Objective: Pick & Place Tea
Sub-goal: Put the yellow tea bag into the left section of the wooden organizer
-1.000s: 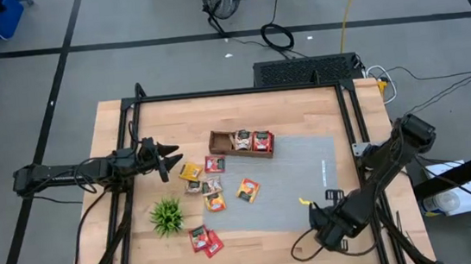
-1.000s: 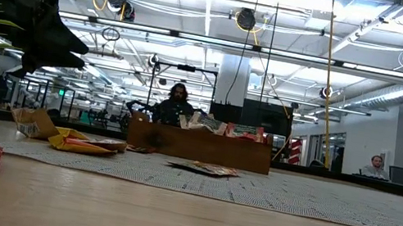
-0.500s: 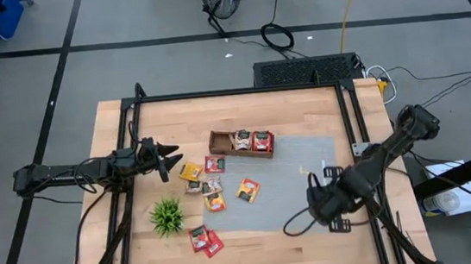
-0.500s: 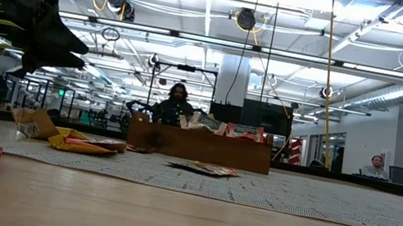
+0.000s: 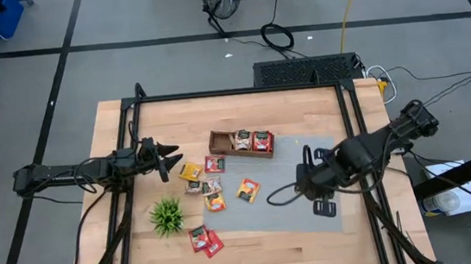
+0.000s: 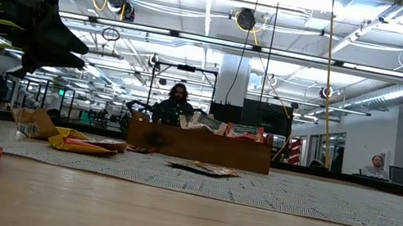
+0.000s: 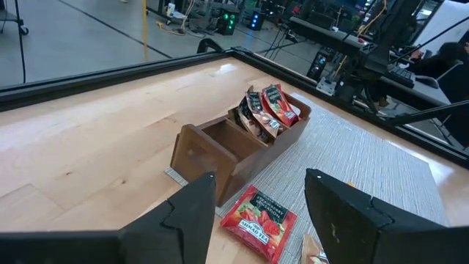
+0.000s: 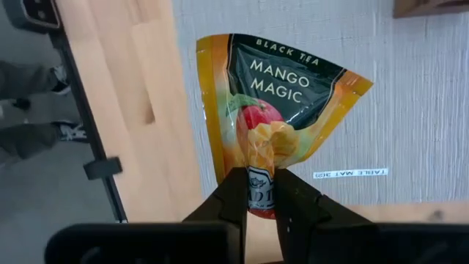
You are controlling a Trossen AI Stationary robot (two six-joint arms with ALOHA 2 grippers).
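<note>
We see the right gripper (image 8: 256, 192) pinched tight on the lower edge of an orange-and-yellow tea packet (image 8: 281, 117) labelled "Mango Magic", which hangs clear above the grey mat (image 8: 410, 95) and the wooden table (image 8: 139, 88) in the right wrist view. From overhead, that right gripper (image 5: 308, 180) sits over the right half of the grey mat (image 5: 304, 216), well apart from the other packets. The left gripper (image 5: 169, 158) waits at the table's left side, beside the loose packets, its fingers (image 7: 192, 209) spread apart with nothing between them. Ahead of it we find the wooden tray (image 7: 242, 143), an open box with compartments; the far compartments hold upright packets (image 7: 267, 110), and the nearer ones look empty. In the overhead view the wooden tray (image 5: 217, 141) lies at the mat's upper left corner. Just in front of it, a red packet (image 7: 256, 218) lies flat on the mat. More loose packets (image 5: 213, 186) lie scattered below the tray: yellow, red, grey-brown and orange ones near the mat's left edge, and another orange packet (image 5: 248, 189) a little further right. Two red packets (image 5: 204, 239) rest on bare wood near the front edge, just beside a small green plant (image 5: 166, 215). In the low view, a person (image 6: 176, 102) sits far behind the table.
</note>
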